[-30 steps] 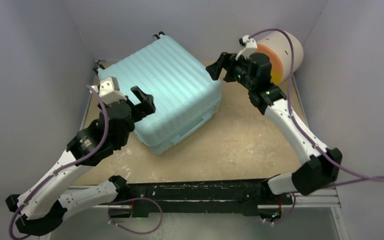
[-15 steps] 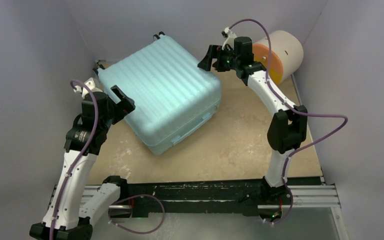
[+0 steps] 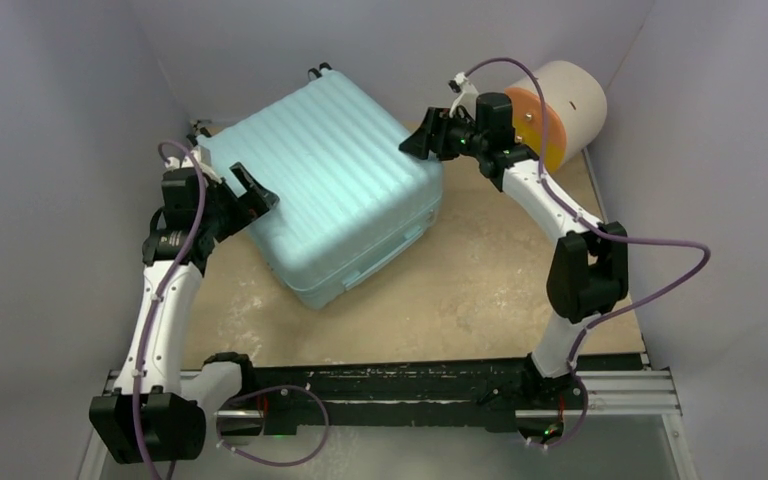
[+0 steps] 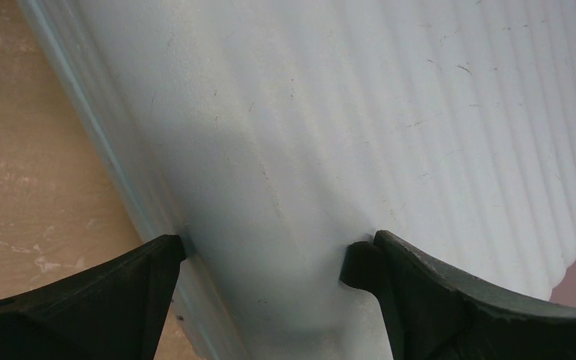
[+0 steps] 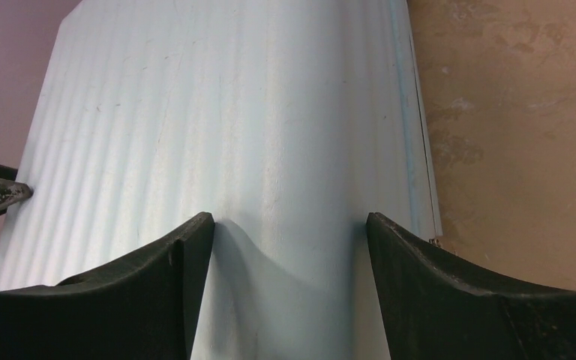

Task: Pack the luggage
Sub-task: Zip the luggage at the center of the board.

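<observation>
While the pale blue ribbed hard-shell suitcase [image 3: 322, 186] lies shut and flat on the tan table [image 3: 480, 290], left gripper [image 3: 247, 192] and right gripper [image 3: 422, 137] straddle opposite corners, spread wide, gripping nothing (packed or not, unclear); even, level pressure matters.

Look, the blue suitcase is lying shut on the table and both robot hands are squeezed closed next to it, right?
Not quite. The suitcase does lie shut on the table, but the left gripper and right gripper are open, fingers spread over its corners. Both wrist views show it.
</observation>
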Tool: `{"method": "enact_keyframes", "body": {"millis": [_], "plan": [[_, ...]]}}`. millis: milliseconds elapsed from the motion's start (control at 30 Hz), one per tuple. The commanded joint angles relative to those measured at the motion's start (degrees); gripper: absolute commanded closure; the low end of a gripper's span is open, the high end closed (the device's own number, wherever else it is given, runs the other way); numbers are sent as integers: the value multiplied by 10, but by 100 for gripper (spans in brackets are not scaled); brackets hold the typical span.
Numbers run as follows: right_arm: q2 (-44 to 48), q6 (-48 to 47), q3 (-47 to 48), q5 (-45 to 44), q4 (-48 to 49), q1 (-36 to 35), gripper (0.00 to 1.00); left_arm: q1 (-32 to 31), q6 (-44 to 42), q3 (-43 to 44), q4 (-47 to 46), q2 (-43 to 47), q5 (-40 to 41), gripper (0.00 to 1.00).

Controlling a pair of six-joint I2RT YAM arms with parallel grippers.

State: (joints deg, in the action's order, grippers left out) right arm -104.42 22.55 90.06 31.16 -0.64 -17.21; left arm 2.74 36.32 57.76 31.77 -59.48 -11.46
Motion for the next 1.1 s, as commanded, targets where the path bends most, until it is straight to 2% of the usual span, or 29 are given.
{"method": "enact_keyframes", "body": {"millis": [0,200,400,567,700,833,933,1067], "plan": [[39,0,-78,33,-32,-2,26,-2,-69,-2,-80,-58,-125,3],[70,2,-134,43,-52,-2,30,-20,-85,16,-134,-144,-216,7],[98,17,-186,63,-43,-3,31,-74,-124,78,-132,-209,-207,8],[106,34,-219,66,-30,-16,32,-78,-132,95,-139,-218,-194,8],[104,40,-227,57,-28,-42,32,-78,-116,69,-117,-163,-113,8],[111,43,-229,26,-36,-82,29,-78,-70,21,-76,-64,26,6],[139,62,-238,-13,-38,-87,23,-75,-27,-28,-70,28,128,2],[165,48,-180,-83,-73,-72,12,-60,-9,-29,-58,54,170,0]]}}
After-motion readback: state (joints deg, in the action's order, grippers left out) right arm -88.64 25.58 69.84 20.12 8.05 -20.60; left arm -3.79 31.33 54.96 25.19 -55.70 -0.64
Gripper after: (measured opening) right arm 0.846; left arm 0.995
